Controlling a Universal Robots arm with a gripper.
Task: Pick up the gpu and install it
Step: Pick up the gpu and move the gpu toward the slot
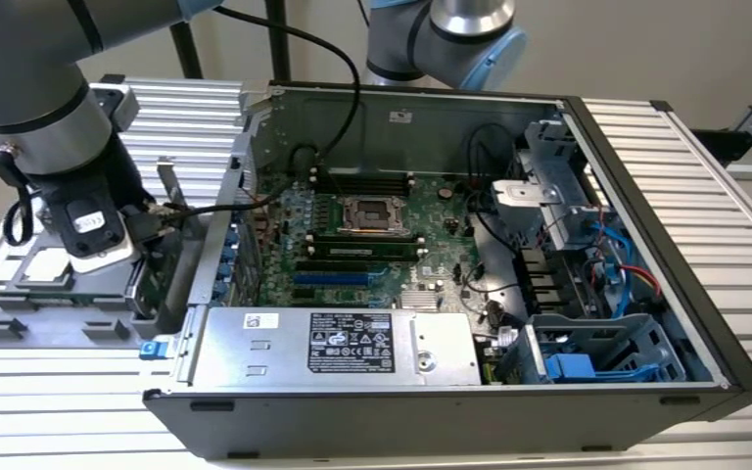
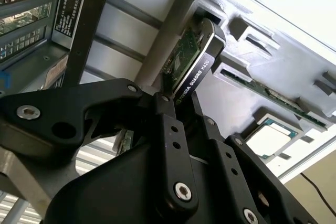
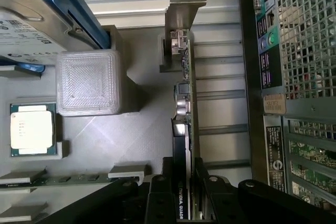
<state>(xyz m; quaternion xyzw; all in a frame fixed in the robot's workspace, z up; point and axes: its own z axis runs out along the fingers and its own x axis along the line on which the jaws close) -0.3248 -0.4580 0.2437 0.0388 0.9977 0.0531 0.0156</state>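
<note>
The gpu (image 3: 184,103) stands on edge in a slot of the grey parts tray (image 1: 36,328), its silver end bracket (image 3: 181,3) pointing away from the wrist. In the second wrist view its black cooler edge and green board (image 2: 193,59) rise out of the tray slot. My gripper (image 3: 184,203) is shut on the card, one black finger (image 2: 170,129) pressed on each face. In the exterior view the gripper (image 1: 134,257) hangs over the tray at the exterior view's left, beside the open computer case (image 1: 572,108).
The case lies open with its motherboard (image 1: 363,245), blue slot (image 1: 330,279) and power supply (image 1: 337,345) exposed. The tray also holds a processor (image 3: 32,128), a memory stick (image 2: 278,97) and a hard drive (image 3: 31,22). A second arm (image 1: 448,39) stands behind the case.
</note>
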